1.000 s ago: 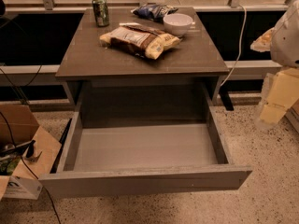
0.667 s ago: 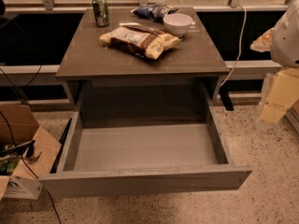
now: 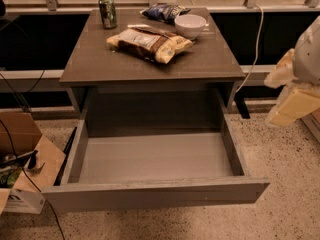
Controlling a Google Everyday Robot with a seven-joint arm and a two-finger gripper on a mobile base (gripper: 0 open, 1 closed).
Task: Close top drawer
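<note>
Top drawer (image 3: 155,196): grey front panel and walls, with a lighter grey floor inside. Cabinet top (image 3: 95,59): matt brown-grey. Can (image 3: 107,12): green. Snack bag (image 3: 149,43): yellow, brown and white print. Bowl (image 3: 190,25): white. Second bag (image 3: 164,12): dark blue. Gripper (image 3: 292,104), at the right edge beside the cabinet: cream. Floor (image 3: 285,154): pale with dark speckles. Cardboard box (image 3: 20,134): brown.
</note>
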